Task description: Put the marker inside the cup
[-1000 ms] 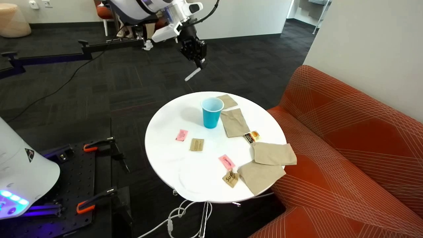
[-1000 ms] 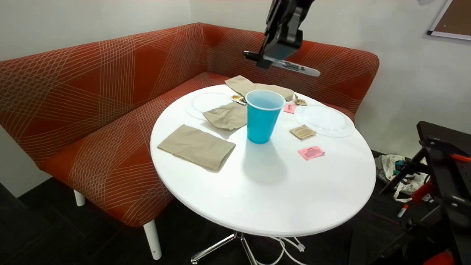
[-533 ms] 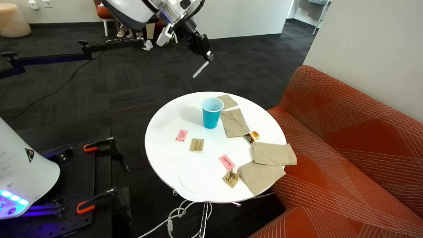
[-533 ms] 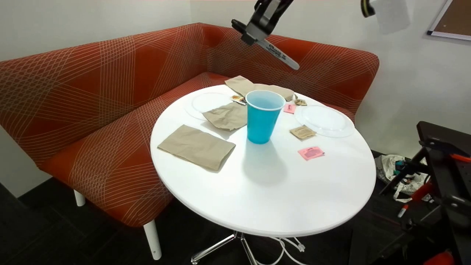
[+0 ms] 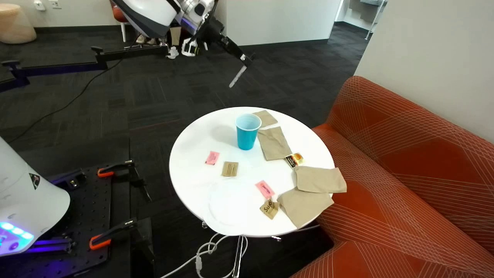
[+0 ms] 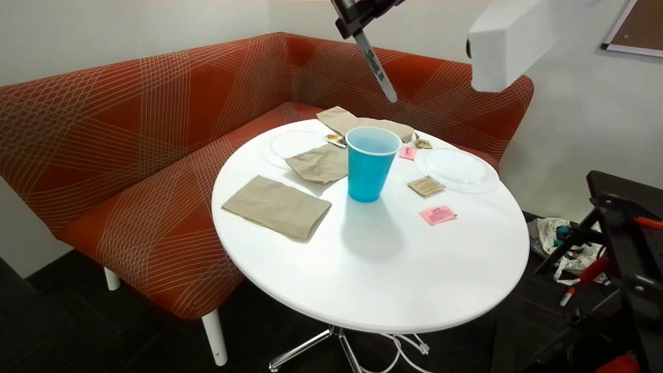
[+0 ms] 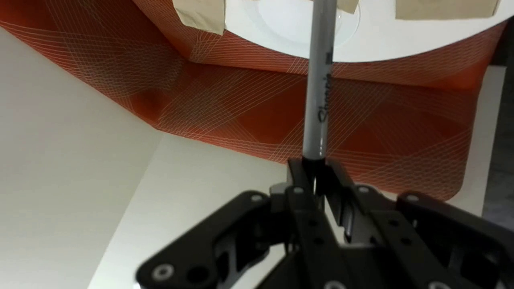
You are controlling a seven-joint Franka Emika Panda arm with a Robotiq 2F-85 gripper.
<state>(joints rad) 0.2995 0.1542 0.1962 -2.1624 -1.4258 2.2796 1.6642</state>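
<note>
The marker (image 5: 237, 76) has a light grey barrel with dark lettering and a black cap end. My gripper (image 5: 247, 61) is shut on its black end, and the barrel sticks out, tilted steeply downward. In an exterior view the marker (image 6: 375, 67) hangs in the air above the height of the cup rim, its free tip pointing down and right. In the wrist view the marker (image 7: 319, 88) runs up from between the fingertips (image 7: 314, 166). The light-blue cup (image 5: 246, 137) stands upright on the table in both exterior views (image 6: 369, 173), apart from the marker. The cup is out of the wrist view.
The round white table (image 5: 193, 185) bears brown napkins (image 6: 277, 207), pink packets (image 6: 438, 215), tan packets (image 5: 230, 169) and clear lids (image 6: 458, 170). A red patterned sofa (image 5: 386, 173) borders the table. A white block on the arm (image 6: 492, 57) shows at upper right in an exterior view.
My gripper has turned, swinging the marker from nearly level to steeply tip-down. In the exterior views the marker shifts right and up in one picture, left in another. The cup has not moved.
</note>
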